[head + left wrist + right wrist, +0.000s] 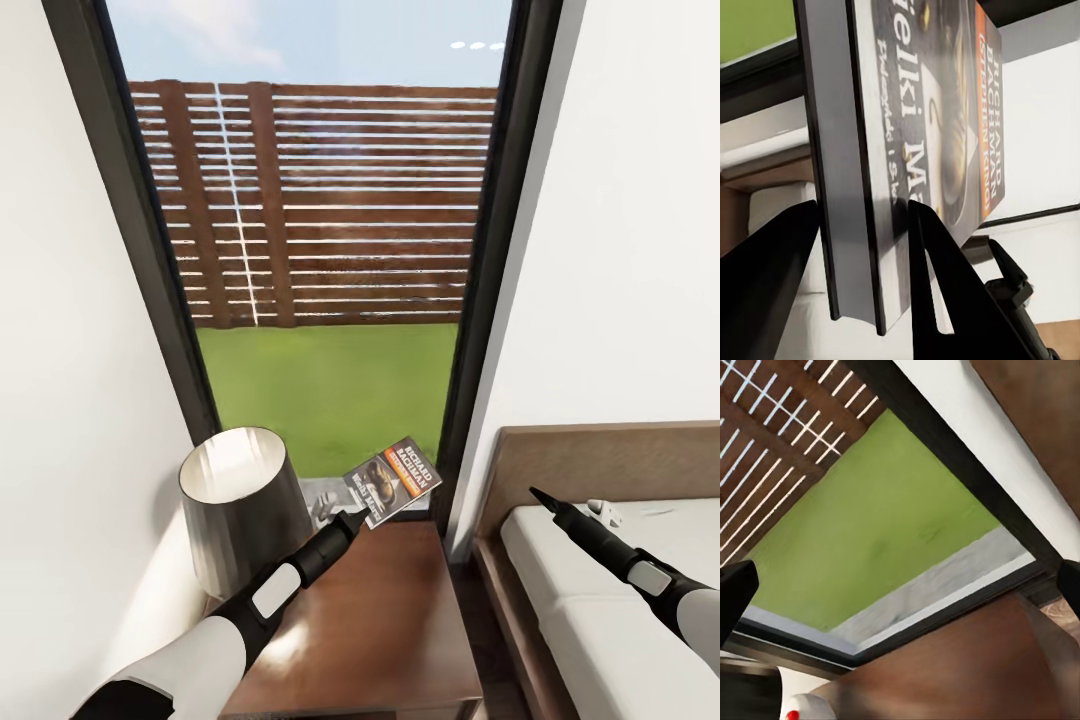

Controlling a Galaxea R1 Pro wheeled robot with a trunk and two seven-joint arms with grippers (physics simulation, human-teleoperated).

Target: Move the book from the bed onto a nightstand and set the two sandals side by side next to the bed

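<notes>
A: Setting: white-walled bedroom corner, tall black-framed window (320,230) at 12 o'clock with a slatted brown fence and green lawn beyond. Low dark brown wooden nightstand with glossy top (385,630) sits below it at 6 o'clock; a grey cylindrical lamp shade (240,500) stands on its 9 o'clock side.

B: And the bed?

A: Dark brown wood-framed bed with off-white mattress (600,610) at 4 o'clock, headboard against the wall, just beside the nightstand.

B: Where is the task item?

A: Small thin paperback with dark cover and orange title band (385,483) is in the air over the nightstand's far edge, tilted, not touching the top. The left gripper (352,520) is clamped on its lower corner; in the left wrist view the book (907,150) stands edge-on with one black finger (765,277) on each face.

B: Why held like that?

A: Judgement: a pinch near one corner leaves most of the cover free to be lowered flat. The spot is past the lamp, so the shade should not be knocked.

B: Right arm?

A: Right gripper (540,497) hangs over the mattress near the headboard, carrying nothing. Its fingers sit at opposite edges of the right wrist view, so spread apart. Sandals not logged here.
</notes>
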